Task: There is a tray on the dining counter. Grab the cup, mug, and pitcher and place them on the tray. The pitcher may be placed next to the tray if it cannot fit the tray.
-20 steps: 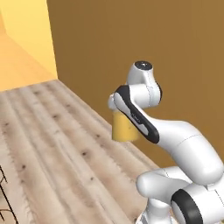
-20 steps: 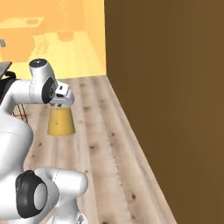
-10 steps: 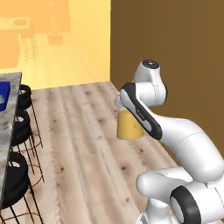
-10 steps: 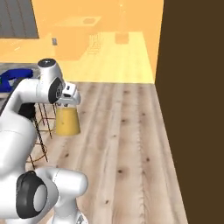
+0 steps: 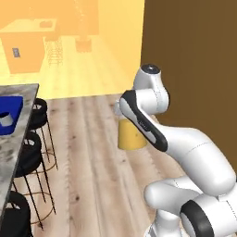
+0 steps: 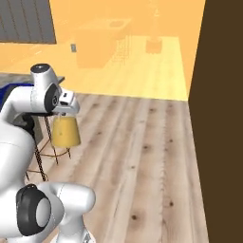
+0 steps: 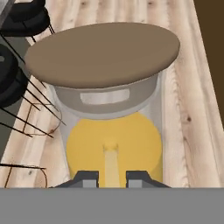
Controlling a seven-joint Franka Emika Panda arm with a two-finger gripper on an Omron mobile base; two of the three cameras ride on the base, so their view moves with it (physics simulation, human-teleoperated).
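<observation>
From behind on the left, the white arm carries the clear conical pitcher of orange-yellow liquid [image 5: 130, 135] in the air over the pale wooden plank floor [image 5: 92, 152], well off the ground. At the left edge stands the long grey-brown speckled dining counter [image 5: 14, 152] with black round stools [image 5: 33, 150] beneath it, and on it the shallow bright blue tray [image 5: 10, 115], which already bears the small light grey mug [image 5: 5, 118]. Pitcher and tray are well apart.

From behind on the right, the same pitcher [image 6: 65, 132] hangs under the white hand, just in front of a stool's wire legs; a corner of the blue tray [image 6: 6, 91] peeps out behind the arm.

Along the hand, the gripper [image 7: 111, 178] has its two dark tips drawn close together on a thin part at the pitcher's [image 7: 114, 144] side, so the jaws are clamped on the pitcher, whose round brown cork-like lid [image 7: 103, 53] sits on top.

I judge the step in hand to be the carry of the pitcher toward the counter. Next, the pitcher must be lifted clear of the counter's edge, kept upright, and lowered onto a free part of the tray or just beside it.
</observation>
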